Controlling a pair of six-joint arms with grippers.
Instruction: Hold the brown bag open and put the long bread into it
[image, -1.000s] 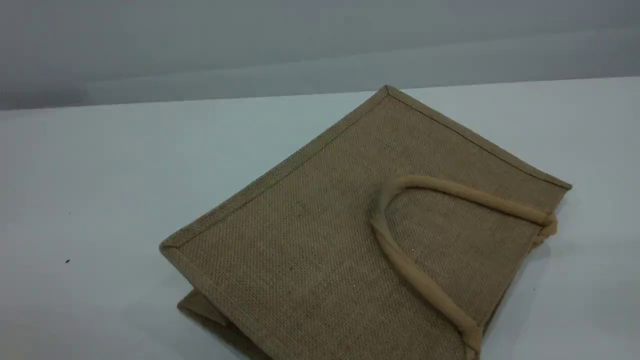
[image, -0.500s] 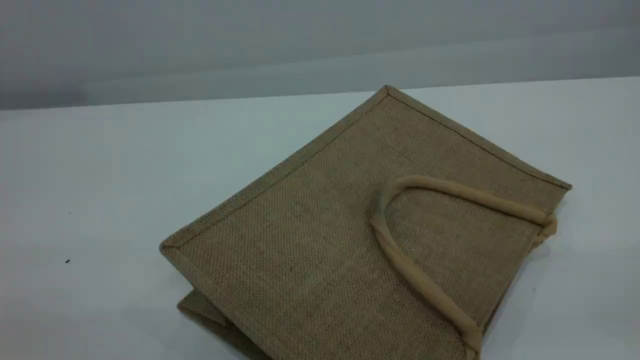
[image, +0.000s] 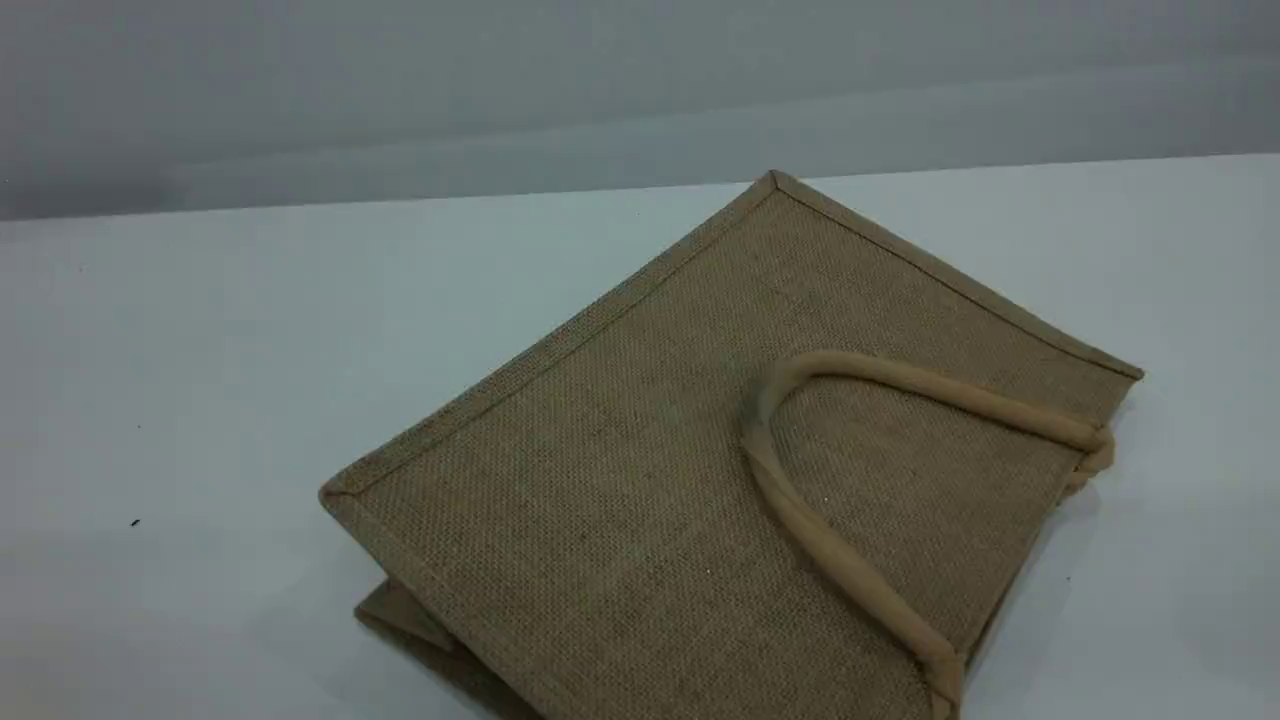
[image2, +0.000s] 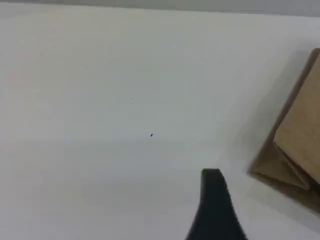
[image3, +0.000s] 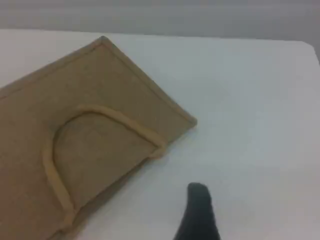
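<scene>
The brown bag (image: 640, 480) lies flat and closed on the white table (image: 200, 380), right of centre in the scene view. One beige loop handle (image: 950, 395) rests on its top face. The right wrist view shows the bag (image3: 100, 80) at upper left, and my right gripper's one visible fingertip (image3: 199, 200) hovers over bare table beyond its handle end, holding nothing. The left wrist view has a bag corner (image2: 300, 140) at the right edge, with my left gripper's dark fingertip (image2: 214, 185) apart from it. The long bread is out of view. Neither arm appears in the scene view.
A grey wall (image: 500, 90) runs behind the table's far edge. A tiny dark speck (image: 135, 522) sits on the tabletop at left. The bag's folded gusset (image: 400, 612) sticks out at its lower left corner.
</scene>
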